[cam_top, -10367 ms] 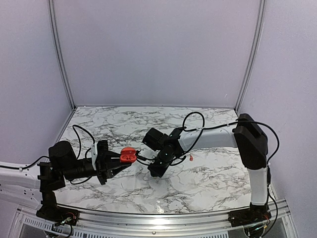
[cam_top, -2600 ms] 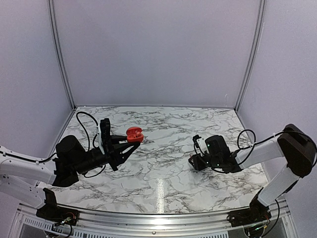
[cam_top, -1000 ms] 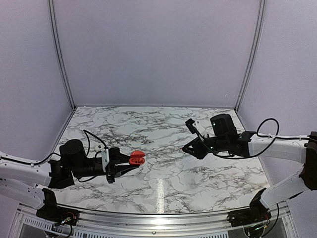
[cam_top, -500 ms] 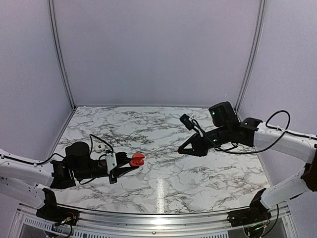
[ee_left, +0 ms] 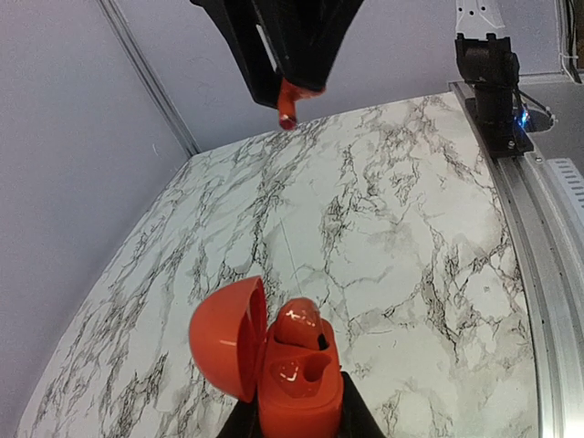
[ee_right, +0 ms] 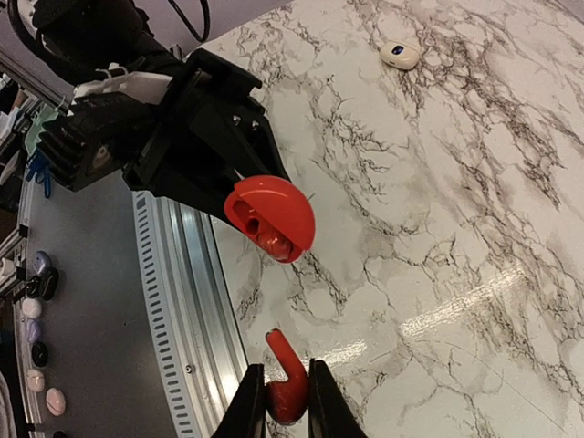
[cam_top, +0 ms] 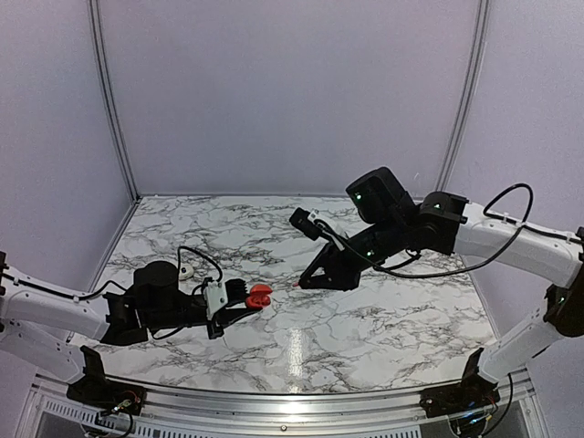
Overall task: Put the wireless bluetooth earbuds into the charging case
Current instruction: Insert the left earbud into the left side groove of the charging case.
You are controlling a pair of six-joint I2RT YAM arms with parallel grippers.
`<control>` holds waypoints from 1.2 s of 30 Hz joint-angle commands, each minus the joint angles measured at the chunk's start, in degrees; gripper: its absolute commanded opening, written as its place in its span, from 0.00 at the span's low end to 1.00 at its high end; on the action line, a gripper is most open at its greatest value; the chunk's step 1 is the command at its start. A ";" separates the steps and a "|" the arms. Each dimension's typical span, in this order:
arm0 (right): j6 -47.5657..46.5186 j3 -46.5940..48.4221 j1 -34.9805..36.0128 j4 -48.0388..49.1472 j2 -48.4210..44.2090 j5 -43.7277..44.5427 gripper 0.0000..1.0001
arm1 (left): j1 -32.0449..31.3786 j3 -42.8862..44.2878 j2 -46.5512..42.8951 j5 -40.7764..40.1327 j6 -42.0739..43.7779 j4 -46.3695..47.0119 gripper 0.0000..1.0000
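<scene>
A small white object point(cam_top: 185, 270) lay on the marble table point(cam_top: 383, 319), at ten o'clock from the left gripper point(cam_top: 242, 302). Its fingers were clamped on the red charging case point(cam_top: 259, 295), lid swung open, above the tabletop. At the case's two o'clock, apart from it, the right gripper point(cam_top: 305, 282) pinched one red earbud point(cam_top: 297, 286) in the air.

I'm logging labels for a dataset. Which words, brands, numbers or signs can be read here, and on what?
None. The charging case, the earbud, the small white object and the table show no readable text; the white object's dark spot is too small to tell.
</scene>
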 commanded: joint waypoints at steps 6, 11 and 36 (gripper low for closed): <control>-1.58 8.25 4.20 -7.96 5.75 5.23 0.08 | 0.30 3.11 3.25 1.47 -3.65 0.41 0.00; -1.60 10.38 4.57 -9.63 8.10 5.45 0.07 | 0.31 3.98 4.54 1.45 -3.28 0.41 0.00; -0.91 18.18 6.75 -14.08 15.75 14.64 0.07 | -0.23 7.96 9.33 -4.07 -4.48 0.50 0.00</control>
